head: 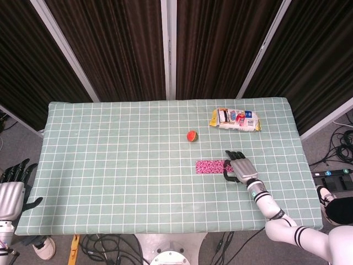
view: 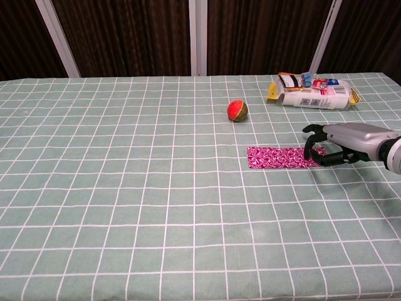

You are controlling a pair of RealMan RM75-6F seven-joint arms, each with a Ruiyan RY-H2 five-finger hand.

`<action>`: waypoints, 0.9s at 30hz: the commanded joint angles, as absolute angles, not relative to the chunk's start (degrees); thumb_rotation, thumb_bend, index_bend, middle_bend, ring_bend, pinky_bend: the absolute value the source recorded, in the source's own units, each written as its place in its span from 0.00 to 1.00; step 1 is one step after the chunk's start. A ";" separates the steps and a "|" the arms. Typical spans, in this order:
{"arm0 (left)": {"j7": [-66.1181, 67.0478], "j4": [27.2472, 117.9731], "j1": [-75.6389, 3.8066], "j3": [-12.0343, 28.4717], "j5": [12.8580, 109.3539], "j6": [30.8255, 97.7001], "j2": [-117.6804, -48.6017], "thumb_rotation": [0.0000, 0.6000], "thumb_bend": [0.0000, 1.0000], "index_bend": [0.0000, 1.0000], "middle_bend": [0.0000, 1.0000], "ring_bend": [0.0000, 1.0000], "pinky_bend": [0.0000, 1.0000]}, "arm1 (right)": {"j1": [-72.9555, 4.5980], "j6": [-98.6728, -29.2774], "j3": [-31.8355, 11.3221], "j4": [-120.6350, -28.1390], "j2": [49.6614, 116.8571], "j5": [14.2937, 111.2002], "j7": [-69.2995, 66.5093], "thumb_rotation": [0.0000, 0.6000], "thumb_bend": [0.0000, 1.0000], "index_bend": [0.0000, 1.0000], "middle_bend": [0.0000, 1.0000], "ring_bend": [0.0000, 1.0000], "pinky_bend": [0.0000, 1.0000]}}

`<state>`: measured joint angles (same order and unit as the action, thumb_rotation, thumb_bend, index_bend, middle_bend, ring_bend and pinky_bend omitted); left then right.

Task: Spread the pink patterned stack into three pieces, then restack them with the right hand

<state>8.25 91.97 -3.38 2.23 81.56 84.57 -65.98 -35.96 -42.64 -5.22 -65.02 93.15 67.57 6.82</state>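
- Pink stack (head: 211, 165) (view: 279, 157) lies flat on the surface (head: 110, 165), at 5 o'clock from the ball (head: 192, 136).
- Right hand (head: 238, 167) (view: 335, 144): fingers (view: 311, 149) curled down onto the stack's right end.
- Left hand (head: 12, 187) off the surface, fingers spread.

Right hand (view: 338, 143): silver back, black fingers; white forearm, black bands. Left hand (head: 12, 190) alike.

Checked tablecloth (view: 125, 188), red-green ball (view: 237, 110), snack packet (view: 313, 94) (lying flat)
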 commanded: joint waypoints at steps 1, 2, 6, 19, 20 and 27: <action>8.17 91.85 -3.32 2.20 81.62 84.65 -66.05 1.00 0.03 0.20 0.17 0.13 0.15 | -36.27 -42.71 -5.42 -65.20 93.51 67.79 6.88 0.29 0.55 0.34 0.00 0.00 0.00; 8.13 91.77 -3.31 2.19 81.63 84.62 -66.06 1.00 0.03 0.20 0.17 0.13 0.15 | -36.47 -42.71 -5.51 -65.25 93.73 67.86 7.02 0.29 0.55 0.34 0.00 0.00 0.00; 7.86 91.54 -3.26 2.24 81.49 84.58 -66.09 1.00 0.03 0.20 0.17 0.13 0.15 | -37.18 -42.62 -5.90 -65.39 94.59 67.98 7.44 0.30 0.55 0.34 0.00 0.00 0.00; 7.27 90.81 -3.03 2.16 81.25 84.40 -66.36 1.00 0.03 0.20 0.17 0.13 0.15 | -39.08 -42.83 -6.72 -65.73 97.27 67.97 9.35 0.29 0.55 0.34 0.00 0.00 0.00; 7.16 90.80 -3.03 2.17 81.29 84.40 -66.36 1.00 0.03 0.20 0.17 0.13 0.15 | -39.17 -42.88 -6.76 -65.83 97.24 67.90 9.58 0.29 0.55 0.34 0.00 0.00 0.00; 6.77 90.48 -2.91 2.10 81.49 84.50 -66.48 1.00 0.03 0.20 0.17 0.13 0.15 | -39.09 -42.29 -6.78 -65.62 96.37 66.51 9.92 0.30 0.55 0.34 0.00 0.00 0.00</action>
<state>6.76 90.49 -2.91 2.11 81.50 84.51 -66.48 -39.12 -42.29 -6.80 -65.62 96.39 66.52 9.92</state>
